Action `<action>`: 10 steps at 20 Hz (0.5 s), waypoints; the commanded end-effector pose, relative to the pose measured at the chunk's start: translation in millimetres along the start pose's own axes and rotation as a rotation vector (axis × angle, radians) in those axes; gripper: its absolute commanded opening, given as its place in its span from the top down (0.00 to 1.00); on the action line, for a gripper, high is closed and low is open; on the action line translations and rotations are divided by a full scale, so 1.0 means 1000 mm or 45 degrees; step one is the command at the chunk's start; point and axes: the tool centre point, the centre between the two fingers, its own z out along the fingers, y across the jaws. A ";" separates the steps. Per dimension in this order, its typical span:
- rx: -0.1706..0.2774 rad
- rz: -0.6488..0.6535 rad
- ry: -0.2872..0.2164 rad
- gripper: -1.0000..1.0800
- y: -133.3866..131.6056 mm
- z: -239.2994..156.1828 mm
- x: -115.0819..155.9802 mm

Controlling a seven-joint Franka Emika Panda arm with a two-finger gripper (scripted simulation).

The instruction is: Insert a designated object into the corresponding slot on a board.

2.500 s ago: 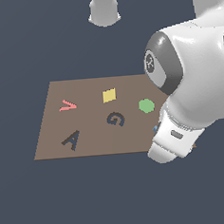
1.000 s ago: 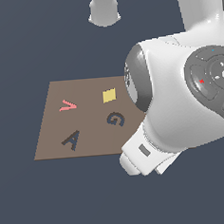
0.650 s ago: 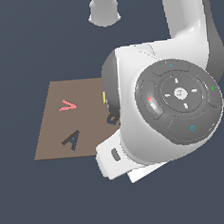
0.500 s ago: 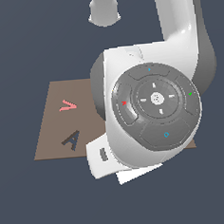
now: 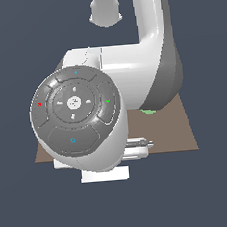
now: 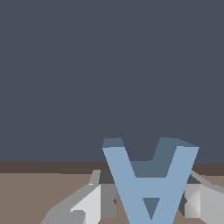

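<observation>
In the wrist view a light-blue A-shaped block (image 6: 151, 183) stands between my two fingers (image 6: 94, 202), which press against its sides. My gripper (image 6: 148, 204) is shut on it. The block hangs over the brown board (image 6: 30, 192), close to one of its edges. In the exterior view my own arm (image 5: 77, 118) fills the middle and hides the block and the A-shaped slot. Only the board's corner at that view's right (image 5: 179, 129) and a sliver at its left show.
A thin strip of the green hexagon (image 5: 148, 112) peeks out beside the arm on the board. The robot's base (image 5: 106, 10) stands behind the board. Beyond the board's edge everything is dark floor (image 6: 109, 65).
The arm has swung toward the exterior view's left and come nearer the camera. It now covers the pink V, the G recess and the A recess that showed before.
</observation>
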 end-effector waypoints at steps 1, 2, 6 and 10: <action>0.000 0.099 0.000 1.00 0.016 -0.001 -0.004; 0.000 0.139 0.000 1.00 0.022 -0.001 -0.006; 0.000 0.305 0.000 1.00 0.048 -0.002 -0.016; 0.001 0.466 0.000 1.00 0.071 -0.003 -0.030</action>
